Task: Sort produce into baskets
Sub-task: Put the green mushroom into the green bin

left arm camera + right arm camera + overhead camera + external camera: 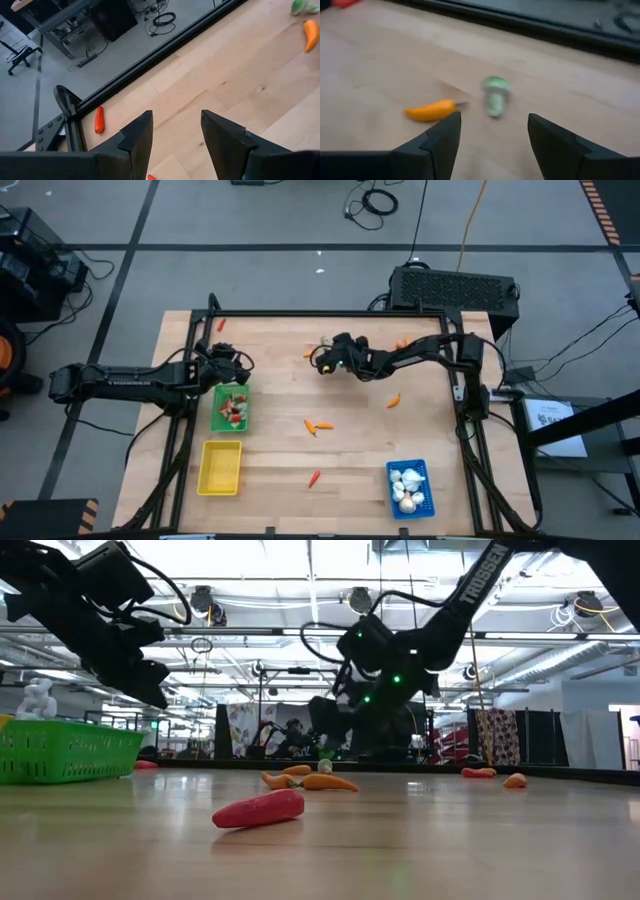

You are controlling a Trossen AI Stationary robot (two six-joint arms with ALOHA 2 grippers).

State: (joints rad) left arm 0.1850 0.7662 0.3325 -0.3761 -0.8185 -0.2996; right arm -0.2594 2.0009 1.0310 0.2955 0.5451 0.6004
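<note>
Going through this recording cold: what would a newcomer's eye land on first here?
Probably the three coloured baskets on the table in the high view: the green basket with red pieces, the empty yellow basket below it, and the blue basket holding white bulbs. Next, the right gripper, open, poised over a small green-topped piece beside an orange pepper near the table's far edge. The left gripper hangs open above the green basket's far end.
</note>
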